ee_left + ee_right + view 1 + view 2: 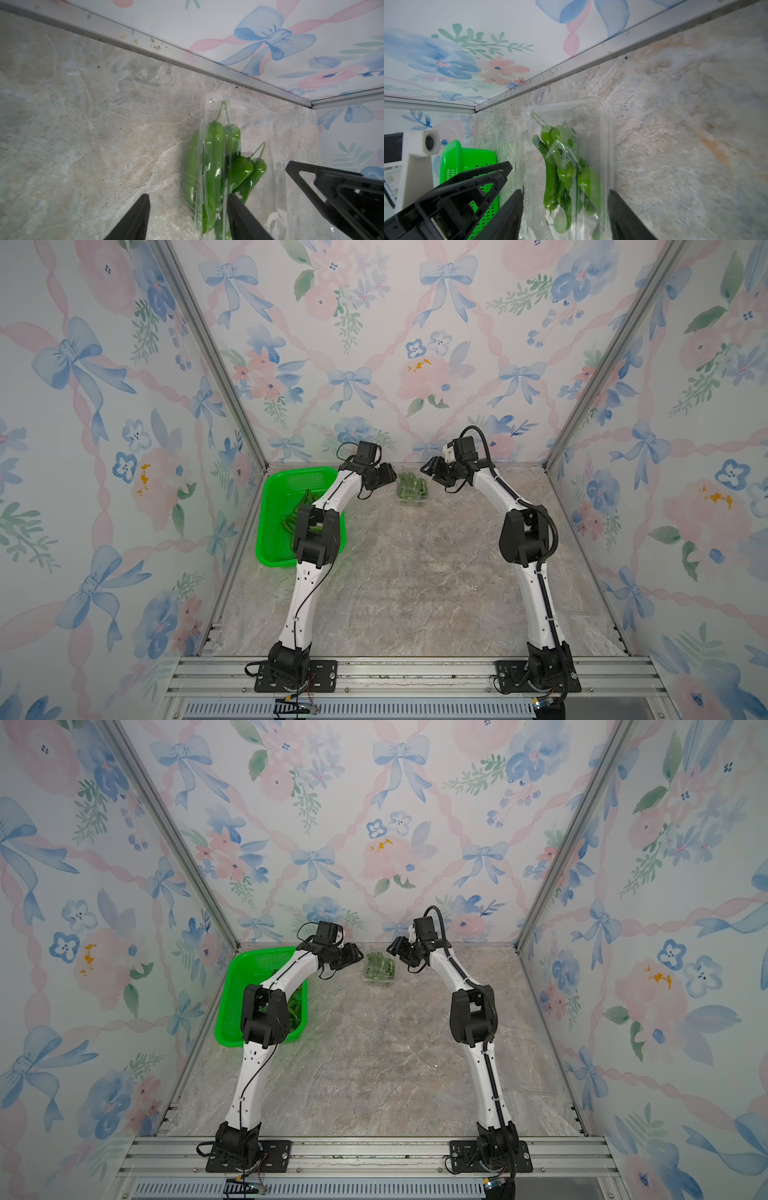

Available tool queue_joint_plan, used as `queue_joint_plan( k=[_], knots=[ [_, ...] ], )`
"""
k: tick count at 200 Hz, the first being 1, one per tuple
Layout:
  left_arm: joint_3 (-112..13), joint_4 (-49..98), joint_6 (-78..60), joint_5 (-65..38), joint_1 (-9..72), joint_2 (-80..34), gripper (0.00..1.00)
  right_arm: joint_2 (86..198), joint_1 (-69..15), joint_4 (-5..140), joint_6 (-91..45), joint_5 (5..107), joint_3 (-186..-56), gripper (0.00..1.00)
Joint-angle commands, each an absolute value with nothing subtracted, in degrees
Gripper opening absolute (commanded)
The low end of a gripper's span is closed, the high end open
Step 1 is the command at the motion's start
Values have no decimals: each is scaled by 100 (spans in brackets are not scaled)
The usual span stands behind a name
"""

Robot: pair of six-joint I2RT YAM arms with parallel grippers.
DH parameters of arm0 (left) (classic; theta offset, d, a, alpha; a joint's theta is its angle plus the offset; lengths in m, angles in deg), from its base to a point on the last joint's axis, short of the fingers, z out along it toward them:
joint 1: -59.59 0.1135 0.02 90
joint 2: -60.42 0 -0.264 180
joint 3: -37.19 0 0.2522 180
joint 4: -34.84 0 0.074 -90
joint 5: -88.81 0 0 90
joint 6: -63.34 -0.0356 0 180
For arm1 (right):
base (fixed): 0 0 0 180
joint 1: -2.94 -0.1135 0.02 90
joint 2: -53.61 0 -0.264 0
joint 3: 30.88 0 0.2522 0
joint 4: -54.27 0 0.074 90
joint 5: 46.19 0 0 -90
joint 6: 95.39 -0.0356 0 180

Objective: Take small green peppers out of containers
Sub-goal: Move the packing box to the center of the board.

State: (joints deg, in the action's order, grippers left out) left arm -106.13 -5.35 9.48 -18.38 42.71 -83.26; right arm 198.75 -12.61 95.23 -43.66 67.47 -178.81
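Flanking the clear container [415, 498] at upper centre in both top views: left gripper [188, 197] and right gripper [565, 192] both spread, holding nothing. Small green peppers [214, 158] sit inside, apparently lidded, so probably staging a two-sided pry. Green basket [274, 506] left of centre holds loose peppers.

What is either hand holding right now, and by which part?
Nothing visibly gripped. The left hand and right hand stand open by the clear container of peppers.
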Motion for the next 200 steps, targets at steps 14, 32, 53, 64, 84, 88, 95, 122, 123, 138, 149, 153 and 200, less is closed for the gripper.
queue_joint_plan(
  k=[14,32,53,64,84,88,95,122,123,138,149,153,200],
  knots=[
    [-10809,-311,1071,-2051,4243,-8572,64,19917,-1292,9298,-4507,6721,-17900,65],
    [-10920,-277,1085,-2112,4229,-8692,64,19997,-1257,9228,-4531,6790,-17867,66],
    [-11112,-256,1125,-2200,4201,-8905,65,20212,-1252,9269,-4591,6934,-18005,66],
    [-11201,-249,1122,-2245,4172,-9021,65,20274,-1277,9261,-4604,6965,-18012,66],
    [-11236,-248,1094,-2088,4105,-9067,65,20367,-1338,9287,-4561,6945,-18064,65],
    [-11236,-252,1088,-2031,4086,-9067,65,20379,-1355,9316,-4528,6912,-18085,65],
    [-11245,-239,1093,-1987,4065,-9078,65,20430,-1379,9378,-4474,6881,-18160,65],
    [-11119,-240,1096,-1973,4052,-8995,62,20540,-1436,9419,-4503,6977,-18236,62],
    [-11103,-244,1096,-1969,4052,-8987,62,20540,-1441,9412,-4507,6984,-18232,62],
    [-10826,-242,1030,-1917,4059,-8808,59,20556,-1482,9359,-4532,7096,-18188,60],
    [-10568,-239,1001,-1879,4065,-8643,58,20544,-1515,9325,-4561,7146,-18130,58],
    [-10471,-239,996,-1869,4062,-8574,57,20534,-1528,9312,-4570,7170,-18106,58],
    [-9059,-174,904,-1643,4060,-7599,53,20410,-1730,9476,-4492,7520,-17929,55]
  ],
)
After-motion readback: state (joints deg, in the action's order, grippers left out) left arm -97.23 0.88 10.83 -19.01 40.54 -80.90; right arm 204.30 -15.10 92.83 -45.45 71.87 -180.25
